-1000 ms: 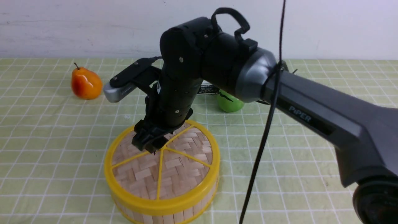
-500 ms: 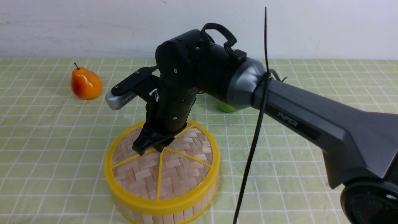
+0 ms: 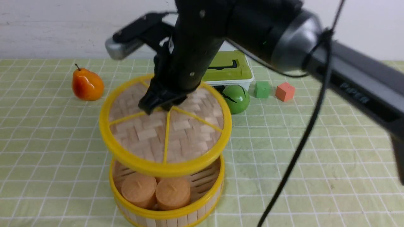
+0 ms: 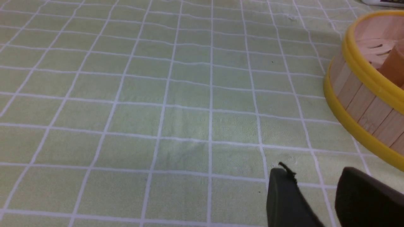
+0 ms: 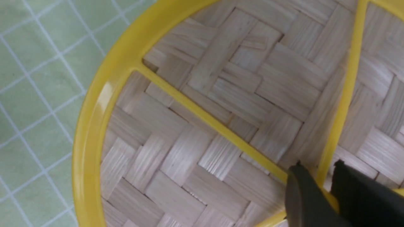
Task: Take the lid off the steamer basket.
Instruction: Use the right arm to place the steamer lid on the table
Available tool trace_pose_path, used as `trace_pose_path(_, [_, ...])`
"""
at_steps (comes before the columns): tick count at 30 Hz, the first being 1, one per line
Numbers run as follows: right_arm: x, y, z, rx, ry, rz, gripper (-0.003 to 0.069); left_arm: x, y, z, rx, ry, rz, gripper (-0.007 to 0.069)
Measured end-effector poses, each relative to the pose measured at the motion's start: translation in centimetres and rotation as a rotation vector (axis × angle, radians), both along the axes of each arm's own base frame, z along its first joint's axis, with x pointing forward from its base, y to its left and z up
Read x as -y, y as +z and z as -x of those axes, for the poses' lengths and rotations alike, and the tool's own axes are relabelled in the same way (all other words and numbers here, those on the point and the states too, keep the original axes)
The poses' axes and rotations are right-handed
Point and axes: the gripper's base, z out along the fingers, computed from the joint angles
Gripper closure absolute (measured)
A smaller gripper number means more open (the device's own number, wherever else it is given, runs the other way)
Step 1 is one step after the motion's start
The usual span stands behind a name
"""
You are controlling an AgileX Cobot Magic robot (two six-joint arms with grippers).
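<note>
Front view: the lid (image 3: 176, 135) hangs in the air, pinched at its knob by the right gripper (image 3: 161, 105). Just under that gripper sits the steamer basket (image 3: 217, 186), holding orange buns (image 3: 139, 189). The left gripper (image 4: 314, 172) is empty, a little apart.

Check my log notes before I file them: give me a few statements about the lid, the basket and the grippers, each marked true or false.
1. The right gripper holds the lid in the air above the steamer basket. True.
2. The steamer basket is empty. False: round orange pieces lie in it.
3. The left gripper grips the basket's rim. False: it is apart from the basket, over the tablecloth, holding nothing.
4. The pear stands to the robot's left of the lid. True.
</note>
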Motion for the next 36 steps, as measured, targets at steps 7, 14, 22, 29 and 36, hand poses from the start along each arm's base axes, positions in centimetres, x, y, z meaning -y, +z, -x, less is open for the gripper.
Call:
trace_pose_path(7, [8.0,7.7,2.4,0.179,-0.12,-0.022,0.0579,0.0,0.0,0.0,0.0,0.0,0.0,0.0386])
trace_pose_path(14, [17.5,6.1,2.3,0.089,-0.359,0.06,0.0579,0.0,0.0,0.0,0.0,0.0,0.0,0.0386])
trace_pose_path(22, [22.8,-4.1,0.0,-0.173,-0.54,0.079,0.0579,0.0,0.0,0.0,0.0,0.0,0.0,0.0386])
trace_pose_path(29, [22.2,-10.3,-1.7,-0.189,-0.558,0.028,0.0579,0.0,0.0,0.0,0.0,0.0,0.0,0.0386])
trace_pose_path(36, [21.6,-15.2,-4.0,-0.252,-0.567,0.062,0.0579,0.0,0.0,0.0,0.0,0.0,0.0,0.0386])
